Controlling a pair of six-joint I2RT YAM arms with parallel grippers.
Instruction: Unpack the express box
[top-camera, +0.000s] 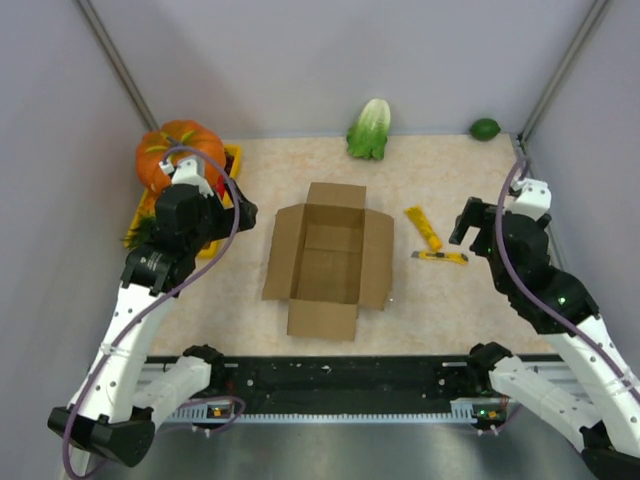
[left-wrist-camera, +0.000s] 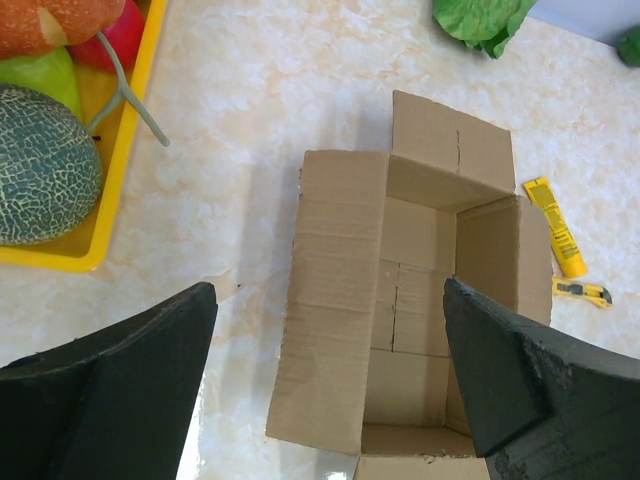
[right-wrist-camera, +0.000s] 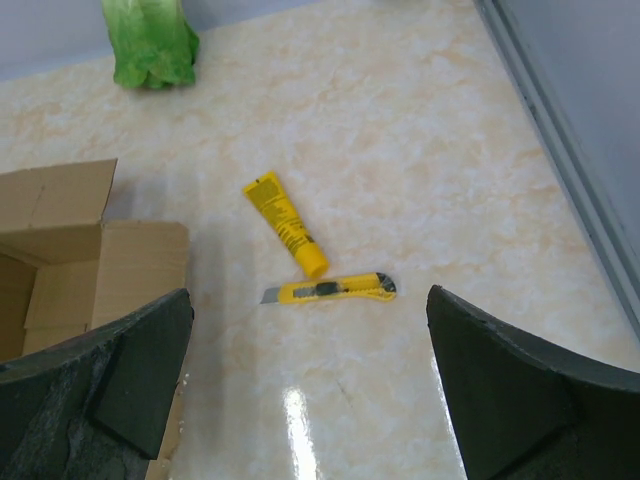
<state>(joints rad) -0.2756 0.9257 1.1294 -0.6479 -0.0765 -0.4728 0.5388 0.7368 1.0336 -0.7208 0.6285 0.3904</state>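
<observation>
Pale marbled surface (top-camera: 450, 310) is stretching between grey walls. At its middle the express box (top-camera: 327, 258) is sitting upright with all four flaps folded outward, showing bare cardboard inside. Left fingers (left-wrist-camera: 100, 400) are hanging spread wide to the box's left, gripping nothing. Right fingers (right-wrist-camera: 530, 400) are hovering equally wide above a yellow tube (right-wrist-camera: 285, 225) and a utility knife (right-wrist-camera: 330, 291), both lying just right of the box.
</observation>
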